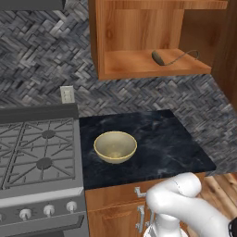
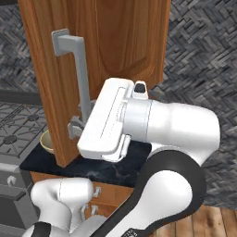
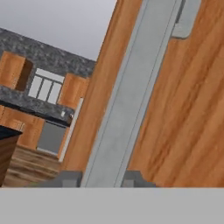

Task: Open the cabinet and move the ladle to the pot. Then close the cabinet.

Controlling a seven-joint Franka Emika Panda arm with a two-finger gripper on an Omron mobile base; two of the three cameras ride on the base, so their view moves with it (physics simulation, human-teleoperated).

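The cabinet [image 1: 139, 28] hangs on the wall with its door swung open, showing a plain wood shelf. The ladle [image 1: 159, 58] lies on that shelf, scoop to the left, thin handle curving right. In the right base view the open door [image 2: 120, 37] shows its broad front face with its long silver bar handle [image 2: 79, 69]. My gripper [image 3: 101, 178] is shut on the lower part of that handle [image 3: 135, 87]; the bar runs up between the two fingertips. The pot is out of view.
A yellowish bowl [image 1: 115, 146] sits on the dark stone counter [image 1: 176, 143] below the cabinet. A gas stove [image 1: 37, 152] adjoins the counter on the left. A wall outlet [image 1: 67, 94] is above the stove. Low wooden cabinets [image 1: 120, 208] run under the counter.
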